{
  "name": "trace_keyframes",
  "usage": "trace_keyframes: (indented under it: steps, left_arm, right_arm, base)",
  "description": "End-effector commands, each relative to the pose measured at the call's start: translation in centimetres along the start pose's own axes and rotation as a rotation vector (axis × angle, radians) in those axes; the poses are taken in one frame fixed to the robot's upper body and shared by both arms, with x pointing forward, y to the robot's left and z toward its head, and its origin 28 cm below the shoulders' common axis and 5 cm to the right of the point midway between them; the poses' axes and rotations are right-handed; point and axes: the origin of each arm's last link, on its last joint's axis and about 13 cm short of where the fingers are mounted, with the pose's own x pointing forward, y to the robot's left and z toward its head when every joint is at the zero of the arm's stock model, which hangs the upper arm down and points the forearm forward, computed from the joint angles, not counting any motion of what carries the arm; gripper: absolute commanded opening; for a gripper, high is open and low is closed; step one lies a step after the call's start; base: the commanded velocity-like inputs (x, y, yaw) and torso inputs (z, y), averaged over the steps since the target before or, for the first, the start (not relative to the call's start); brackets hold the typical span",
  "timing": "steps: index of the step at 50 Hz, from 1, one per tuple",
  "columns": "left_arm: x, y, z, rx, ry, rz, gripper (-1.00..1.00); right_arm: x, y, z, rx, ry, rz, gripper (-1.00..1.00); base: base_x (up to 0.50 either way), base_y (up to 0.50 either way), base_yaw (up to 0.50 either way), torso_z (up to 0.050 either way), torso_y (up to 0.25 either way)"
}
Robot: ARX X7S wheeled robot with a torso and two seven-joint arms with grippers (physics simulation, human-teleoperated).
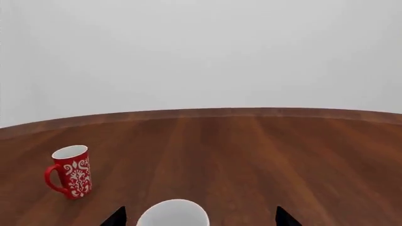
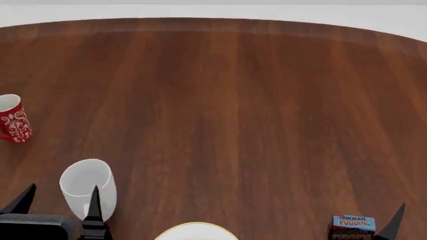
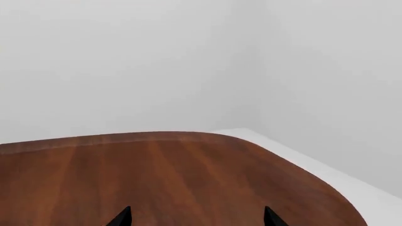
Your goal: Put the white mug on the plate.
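The white mug [image 2: 87, 188] stands upright on the brown table near its front left. Its rim [image 1: 172, 214] shows low in the left wrist view. My left gripper [image 1: 201, 218] is open, its two dark fingertips [image 2: 94, 202] standing short of the mug, with no grip. Only the far edge of the plate [image 2: 197, 232] shows, at the front edge of the head view, right of the white mug. My right gripper [image 3: 196, 219] is open over bare table, with nothing between its fingers.
A smaller red mug with a white pattern [image 2: 12, 119] [image 1: 70, 171] stands at the far left. A chocolate pudding box [image 2: 351, 226] lies at the front right, beside a right fingertip [image 2: 397, 216]. The wooden table [image 2: 233, 100] ends in a curved far edge.
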Motion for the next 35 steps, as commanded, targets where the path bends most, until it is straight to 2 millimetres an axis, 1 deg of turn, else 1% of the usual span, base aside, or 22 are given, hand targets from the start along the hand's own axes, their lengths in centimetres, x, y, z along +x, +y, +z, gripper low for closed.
trace_keyframes:
  steps: [1, 10, 18, 24, 35]
  left_arm:
    - [0.0, 0.0, 0.0, 0.002, 0.002, -0.001, 1.00]
    - [0.0, -0.1, -0.1, 0.004, 0.005, -0.005, 1.00]
    - [-0.1, -0.2, -0.3, 0.007, 0.018, -0.012, 1.00]
    - [-0.4, -0.8, -0.6, -0.042, 0.083, -0.050, 1.00]
    - [-0.6, -1.2, -1.5, -0.025, 0.163, -0.054, 1.00]
  right_arm:
    - [0.0, 0.0, -0.1, 0.005, -0.003, 0.003, 1.00]
    - [0.1, 0.0, -0.2, 0.015, -0.007, 0.006, 1.00]
    - [0.0, 0.0, -0.1, 0.024, -0.015, 0.004, 1.00]
    - [0.1, 0.1, -0.2, 0.028, -0.010, 0.006, 1.00]
    - [0.1, 0.1, -0.5, 0.032, -0.006, 0.007, 1.00]
  base:
    - [0.15, 0.27, 0.00, 0.000, 0.000]
    - [0.16, 0.18, 0.00, 0.000, 0.000]
    - [0.01, 0.00, 0.00, 0.000, 0.000]
    - [0.00, 0.00, 0.00, 0.000, 0.000]
    - [0.00, 0.00, 0.00, 0.000, 0.000]
